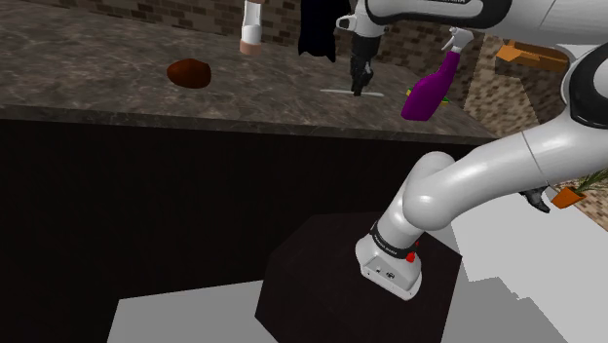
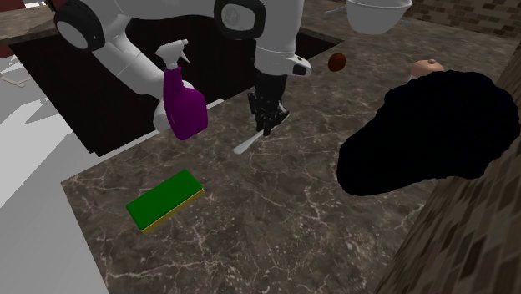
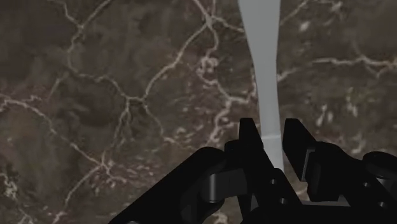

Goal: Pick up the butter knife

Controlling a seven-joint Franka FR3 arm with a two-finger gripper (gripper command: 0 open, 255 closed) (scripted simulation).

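The arm (image 1: 468,185) rises from the stand, bends over the bench (image 2: 275,217) and points its pincer (image 2: 267,127) straight down. The pale knife (image 3: 261,38) lies flat near the bench's stand-side edge. The pincer (image 3: 271,130) stands parted astride it, fingers (image 3: 248,137) close on both sides, with a sliver of bench showing beside one. A purple spray bottle (image 2: 185,104) stands nearby at the edge. Bare stone lies between the knife and a green sponge (image 2: 164,199). A black shape (image 2: 426,134) stands by the back wall. The pincer hides one end of the knife; the wrist view cuts off the other.
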